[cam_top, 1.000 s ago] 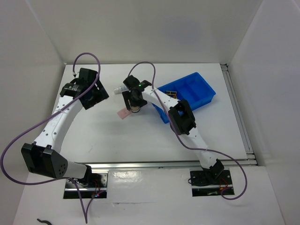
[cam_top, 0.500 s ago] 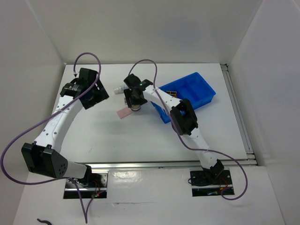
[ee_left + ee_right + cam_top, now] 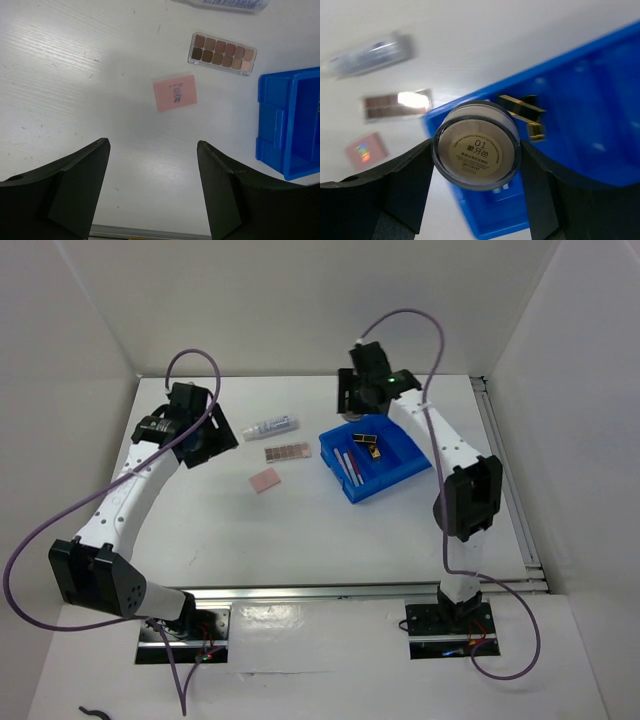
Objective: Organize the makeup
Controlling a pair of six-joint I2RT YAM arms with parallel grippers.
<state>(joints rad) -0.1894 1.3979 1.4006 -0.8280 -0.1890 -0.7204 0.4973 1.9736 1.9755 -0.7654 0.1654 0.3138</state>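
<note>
Left gripper [image 3: 152, 145]: two dark fingers [image 3: 75, 185] rise from the bottom edge, spread wide, with only bare tabletop between them.
Pink square pad [image 3: 175, 93]: lies flat above the gap, slightly tilted, with a small dark print on its face.
Brown eyeshadow palette [image 3: 222, 53]: up and right of the pad, apart from it - two rows of brown-to-beige pans.
Clear tube [image 3: 225, 2]: cut by the top edge, above the palette.
Blue bin [image 3: 272, 125]: at the right edge - only its near wall and part of a compartment show.
Table [image 3: 75, 75]: white, faintly scuffed.
</note>
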